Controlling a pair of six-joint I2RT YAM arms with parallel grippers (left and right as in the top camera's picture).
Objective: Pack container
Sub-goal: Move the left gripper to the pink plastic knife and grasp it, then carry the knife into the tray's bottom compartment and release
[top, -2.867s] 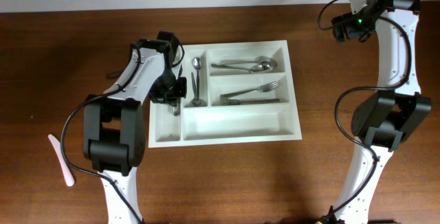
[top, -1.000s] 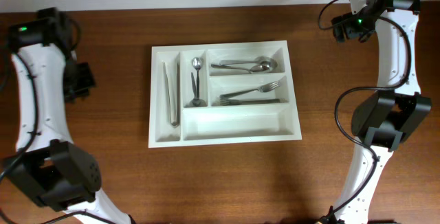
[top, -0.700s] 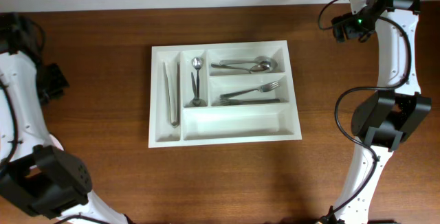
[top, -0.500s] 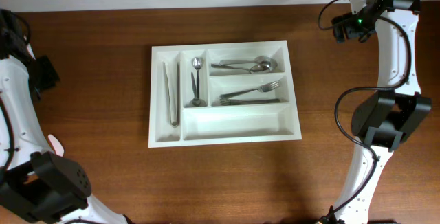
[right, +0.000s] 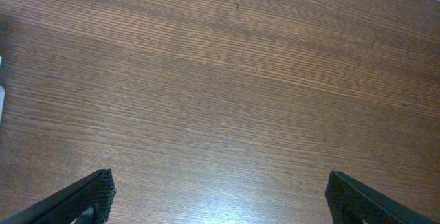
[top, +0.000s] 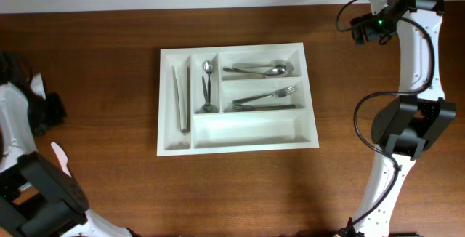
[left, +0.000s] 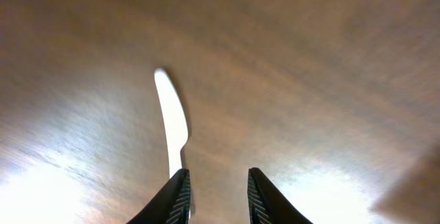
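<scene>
From overhead I see the table (top: 109, 62) under bright, even light, with everything but the moving left arm in sharp focus. The white container (top: 247, 128) is bright but not washed out, and faint shadows run along its inner walls. Soft shadows lie on the wood beside the arms, and a mild sheen shows near the bottom middle.

My left wrist view is smeared. The wood grain streaks diagonally and the white utensil (left: 174, 121) has soft edges. Pale glare blooms at lower left and lower right, and the bottom right corner is dark. The left gripper (left: 215, 196) itself looks crisp.

My right wrist view is sharp, the grain clear, with gentle glare along the bottom middle.
</scene>
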